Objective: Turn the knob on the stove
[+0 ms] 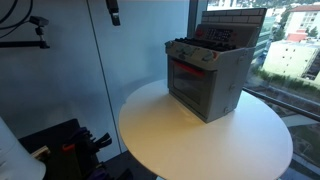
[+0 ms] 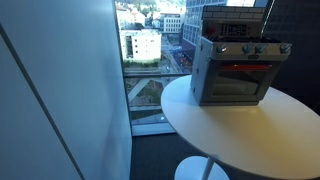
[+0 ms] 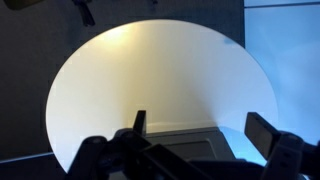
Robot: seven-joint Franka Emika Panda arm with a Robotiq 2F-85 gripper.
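The small grey toy stove (image 1: pixel 212 82) stands on the round white table (image 1: pixel 170 130) near its far edge. It has a red-orange oven door handle, a knob row (image 1: pixel 197 56) and a brick-patterned back panel. It shows in both exterior views, the second being (image 2: pixel 232 72), with its knobs (image 2: pixel 250 49) along the front top. In the wrist view my gripper (image 3: pixel 200 120) is open and empty, its two dark fingers spread wide. A grey part of the stove (image 3: pixel 190 138) lies just below and between them. The gripper's tip hangs at the top of an exterior view (image 1: pixel 113 12), well above and apart from the stove.
A large window with city buildings (image 2: pixel 145 45) stands right behind the table. A glass partition (image 1: pixel 60 70) is beside it. Dark equipment (image 1: pixel 70 145) sits low by the table's edge. The table's rim (image 3: pixel 60 130) drops off to dark floor.
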